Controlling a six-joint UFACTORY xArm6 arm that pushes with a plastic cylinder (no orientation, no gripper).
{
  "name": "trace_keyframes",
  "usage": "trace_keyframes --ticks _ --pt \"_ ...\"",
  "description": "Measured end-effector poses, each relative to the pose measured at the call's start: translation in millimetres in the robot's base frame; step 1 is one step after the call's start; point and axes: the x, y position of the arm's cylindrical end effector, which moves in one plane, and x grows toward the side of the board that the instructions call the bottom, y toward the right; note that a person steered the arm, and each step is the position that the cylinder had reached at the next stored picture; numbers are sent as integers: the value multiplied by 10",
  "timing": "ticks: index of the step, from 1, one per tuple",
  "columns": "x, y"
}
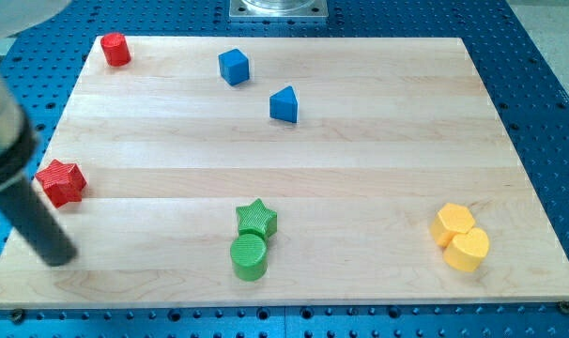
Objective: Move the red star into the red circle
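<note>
The wooden board is the biggest thing here. It is pale and smooth and fills most of the view. Under it is a blue table with holes.

Next comes my dark rod, big and blurry at the view's left. It has no claw, so there is nothing to open, close or hold with. It only pushes. My tip rests near the board's bottom left corner, just below the red star and a little apart from it.

Now the small blocks. The red star sits at the left edge of the board, about halfway up. The red circle is a short round block in the top left corner, well apart from the star. A blue cube and a blue triangle sit near the top middle. A green star touches a green circle at the bottom middle. A yellow hexagon touches a yellow heart at the bottom right.

I think the red star is light, hard and easy to slide. It has points, so it may spin if I push off to one side. I should push on its bottom side, right in the middle, up toward the red circle. It is close to the edge, so I must take care not to knock it off.
</note>
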Motion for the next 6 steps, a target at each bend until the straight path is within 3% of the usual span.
trace_keyframes --ticks 2,3,4,5,6 --pt "-1715 136" --pt "-1334 184" --pt "-1724 510" --pt "-2671 618" --pt "-2930 638"
